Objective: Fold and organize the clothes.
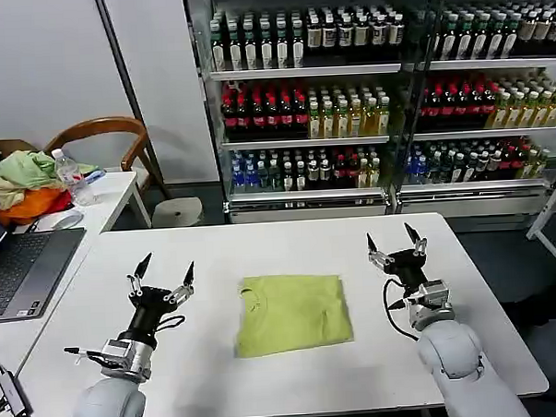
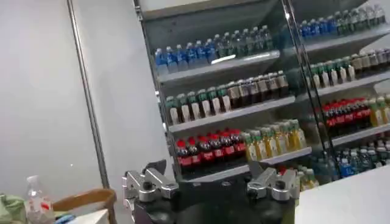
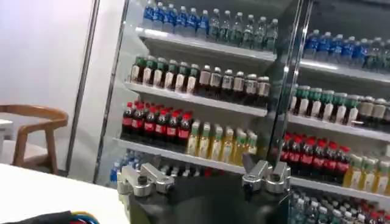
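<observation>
The clothes are a lime yellow-green T-shirt (image 1: 292,312), folded into a rough square and lying flat in the middle of the white table (image 1: 261,246). My left gripper (image 1: 167,264) stands to the shirt's left, raised off the table with its fingers pointing level toward the shelves, open and empty. My right gripper (image 1: 392,236) stands to the shirt's right in the same level pose, open and empty. Neither touches the shirt. Both wrist views look out past spread jaws at the drink shelves.
A side table at the left holds a laptop (image 1: 22,270), a water bottle (image 1: 74,179) and a heap of pale green, beige and orange garments (image 1: 23,183). A wooden chair (image 1: 104,133) stands behind it. Bottle-filled shelves (image 1: 310,87) line the back.
</observation>
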Controlling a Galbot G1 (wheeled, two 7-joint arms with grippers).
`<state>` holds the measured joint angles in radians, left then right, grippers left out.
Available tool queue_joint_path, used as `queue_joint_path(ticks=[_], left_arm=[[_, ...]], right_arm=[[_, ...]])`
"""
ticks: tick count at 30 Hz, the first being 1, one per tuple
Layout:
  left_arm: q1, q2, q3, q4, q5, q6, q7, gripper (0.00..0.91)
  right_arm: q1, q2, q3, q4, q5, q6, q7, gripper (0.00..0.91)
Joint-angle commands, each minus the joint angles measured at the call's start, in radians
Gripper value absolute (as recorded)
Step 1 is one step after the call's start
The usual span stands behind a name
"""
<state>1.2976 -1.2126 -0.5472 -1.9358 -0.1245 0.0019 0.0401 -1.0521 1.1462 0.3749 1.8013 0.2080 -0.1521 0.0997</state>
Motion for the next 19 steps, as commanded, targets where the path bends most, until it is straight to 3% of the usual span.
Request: queue_joint_path(ticks=[1,10,19], left_arm=[[-0.041,0.003,-0.009,0.027,0.002,-0.022,0.002,0.907],[-0.048,0.022,-0.008,0.035,0.016,-0.044,0.002,0.907],[-0.008,0.047,0.001,0.011,0.038,-0.063,0.002,0.907]], right_arm=[[0.016,-0.006,0.003,-0.037,-0.047,0.025,-0.013,0.907],[0.004,0.019,0.014,-0.054,-0.132,0.071,-0.023,0.907],[-0.013,0.031,0.042,-0.044,-0.156,0.082,-0.029,0.907]])
